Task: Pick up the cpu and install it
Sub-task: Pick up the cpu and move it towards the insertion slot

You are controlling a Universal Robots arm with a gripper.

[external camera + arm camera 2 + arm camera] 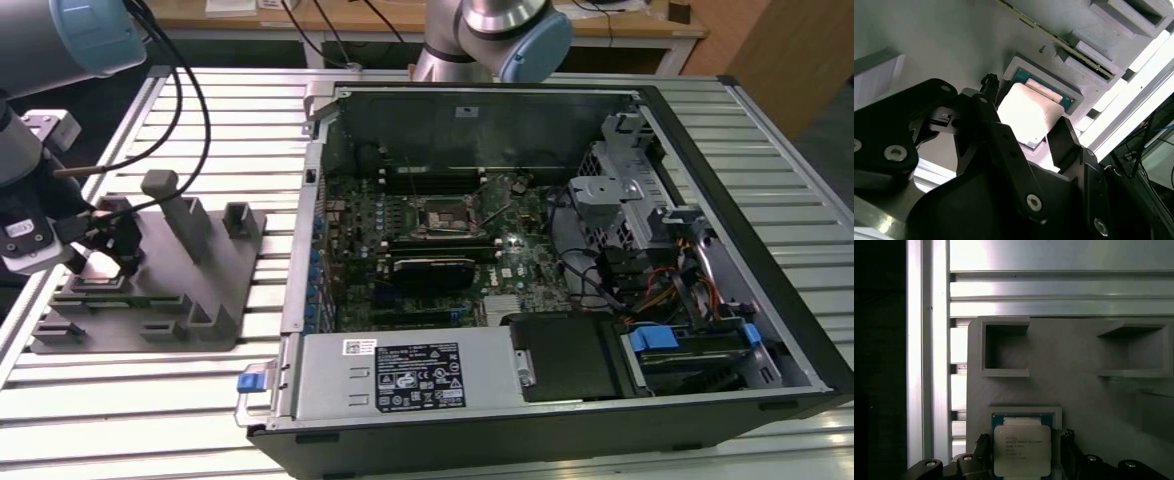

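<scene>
Two black fingers (1066, 145) of the gripper (1026, 440) stand apart, one on each side of the cpu (1021, 452), close to its edges with a thin gap showing in the first wrist view; nothing is clamped between them; the one cpu lies flat, metal top up, in a square recess of the grey fixture (1074, 390), a strip of its green board showing along the far edge; beyond it the fixture has two open square pockets (1004, 347), side by side and well apart from the cpu; past the fixture runs the slatted metal table (1054, 290); in the exterior view the gripper hangs over the fixture at the exterior view's left, with two upright posts (167, 195) rising farther back; just beside the fixture, to the exterior view's right, lies one open computer case (747, 150), holding one motherboard (400, 200) with one square socket (442, 216); one second arm (494, 30) stands at the far edge.
</scene>
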